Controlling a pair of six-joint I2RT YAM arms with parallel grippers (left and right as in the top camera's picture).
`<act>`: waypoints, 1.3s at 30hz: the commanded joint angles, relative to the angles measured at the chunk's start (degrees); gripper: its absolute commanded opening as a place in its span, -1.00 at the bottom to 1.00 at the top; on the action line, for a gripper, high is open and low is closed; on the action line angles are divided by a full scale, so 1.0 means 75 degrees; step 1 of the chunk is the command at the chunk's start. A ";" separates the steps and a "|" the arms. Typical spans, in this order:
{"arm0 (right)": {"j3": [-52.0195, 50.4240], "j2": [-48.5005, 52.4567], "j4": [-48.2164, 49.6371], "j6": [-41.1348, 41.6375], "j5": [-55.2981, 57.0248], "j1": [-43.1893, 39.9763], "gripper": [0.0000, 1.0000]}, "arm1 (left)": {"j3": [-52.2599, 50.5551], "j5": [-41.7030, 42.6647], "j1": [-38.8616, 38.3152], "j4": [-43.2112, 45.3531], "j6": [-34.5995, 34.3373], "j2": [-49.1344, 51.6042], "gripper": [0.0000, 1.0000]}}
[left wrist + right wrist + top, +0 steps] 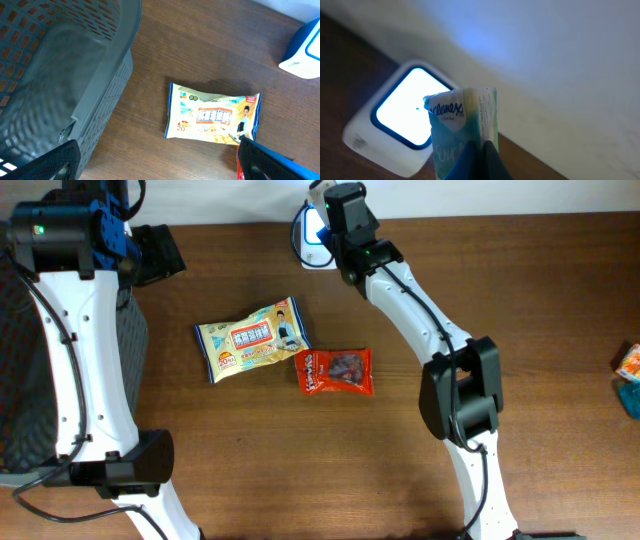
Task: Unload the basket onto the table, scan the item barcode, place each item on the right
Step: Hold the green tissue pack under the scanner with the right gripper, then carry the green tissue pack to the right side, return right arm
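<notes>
A green-and-white Kleenex tissue pack [462, 120] stands upright between the blue fingers of my right gripper [480, 145], which is shut on it. Just behind and left of the pack is the white barcode scanner [375, 145], its window lit bright; in the overhead view the scanner [315, 240] sits at the table's far edge, partly under my right wrist. My left gripper [157, 165] hangs open and holds nothing, beside the basket at the far left.
A yellow snack packet [253, 338] and a red packet [335, 371] lie flat mid-table; the yellow packet [212, 116] shows in the left wrist view. A dark grey mesh basket [60, 65] stands at the left edge. Orange and blue packages [630, 370] sit at the right edge.
</notes>
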 commanded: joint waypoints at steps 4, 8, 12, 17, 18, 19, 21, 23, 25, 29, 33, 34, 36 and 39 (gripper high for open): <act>0.0038 0.0248 0.0169 -0.0356 -0.0055 -0.0020 -0.92 | 0.0020 0.0000 0.0020 0.0012 0.0041 -0.0146 0.98; 0.0047 -0.0035 0.0210 0.0198 0.0743 -0.0087 -0.92 | 0.0020 0.0003 0.0020 0.0012 0.0041 -0.0146 0.98; 0.0047 -0.1145 -0.0297 0.1955 0.2369 -0.1122 -0.92 | 0.0020 0.0000 0.0020 0.0012 0.0041 -0.0146 0.98; 0.0044 -0.1606 -0.3547 0.2879 0.3663 -0.3701 -0.92 | 0.0020 0.0000 0.0020 0.0012 0.0041 -0.0146 0.98; 0.0044 -0.1600 -0.4170 0.3485 0.3660 -0.4261 -0.92 | 0.0020 0.0000 0.0020 0.0012 0.0041 -0.0146 0.98; 0.0044 -0.1600 -0.4712 0.4100 0.3660 -0.4835 -0.92 | 0.0020 0.0000 0.0020 0.0012 0.0041 -0.0146 0.98; 0.0038 -0.1547 -0.5523 0.5039 0.3392 -0.5942 -0.92 | 0.0020 0.0000 0.0020 0.0012 0.0041 -0.0146 0.98; 0.0026 -0.1419 -0.6012 0.5147 0.2334 -0.7105 -0.92 | 0.0020 0.0000 0.0020 0.0012 0.0041 -0.0146 0.98; -0.0122 -0.1402 -0.6030 0.5147 0.1288 -0.8049 -0.92 | 0.0020 0.0000 0.0020 0.0012 0.0041 -0.0146 0.98; -0.0128 -0.1396 -0.5977 0.5144 0.0414 -0.8953 -0.91 | 0.0020 0.0000 0.0020 0.0012 0.0041 -0.0146 0.98; -0.0143 -0.1288 -0.5965 0.5144 0.0251 -0.9127 -0.83 | 0.0020 0.0000 0.0020 0.0012 0.0041 -0.0146 0.98; -0.0184 -0.1244 -0.6000 0.5208 0.0251 -0.9127 -0.84 | 0.0020 0.0000 0.0020 0.0012 0.0041 -0.0146 0.98; -0.0230 -0.1244 -0.6015 0.5319 0.0245 -0.9133 -0.41 | 0.0020 0.0003 0.0020 0.0012 0.0041 -0.0146 0.98; -0.0227 -0.1300 -0.6481 0.5319 -0.0102 -0.9127 0.11 | 0.0020 0.0000 0.0020 0.0012 0.0041 -0.0146 0.98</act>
